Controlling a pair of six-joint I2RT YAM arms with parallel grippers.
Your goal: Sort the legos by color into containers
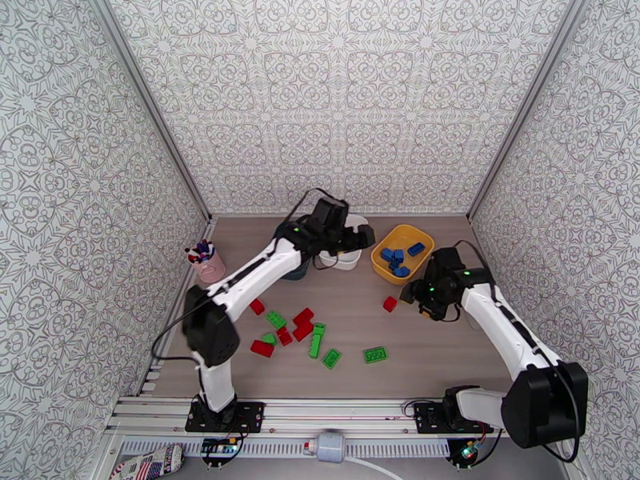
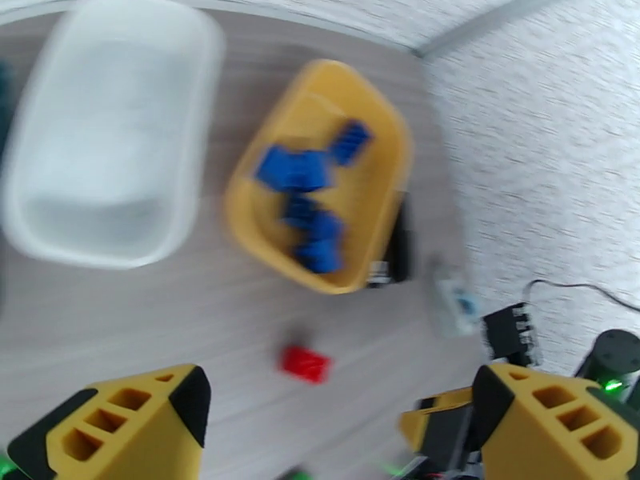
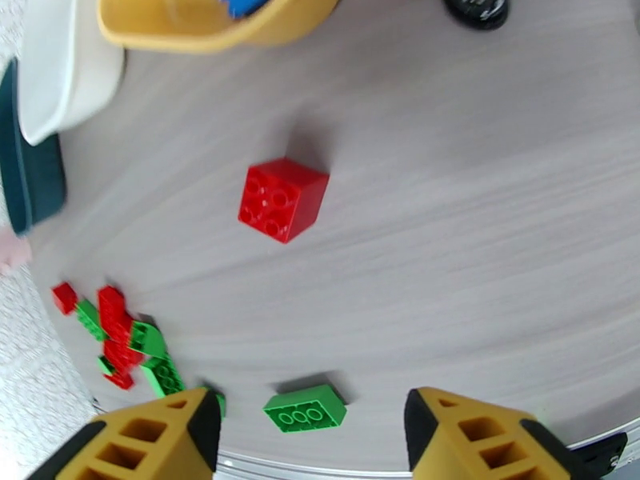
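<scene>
Right wrist view: right gripper [image 3: 312, 432] spread wide, empty; red lego [image 3: 282, 199] lies apart on table [image 3: 480, 194] | left gripper [image 2: 336, 414] wide, empty (view blurred) | blue legos [image 2: 308, 202] in yellow tray [image 2: 320, 98]

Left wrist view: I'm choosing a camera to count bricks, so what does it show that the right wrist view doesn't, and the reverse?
Left wrist, not right wrist: the inside of the white tray and the full heap of blue bricks. Right wrist, not left wrist: the red and green pile, and a green brick shown whole. Both: the yellow tray and the single red brick in front of it.
</scene>
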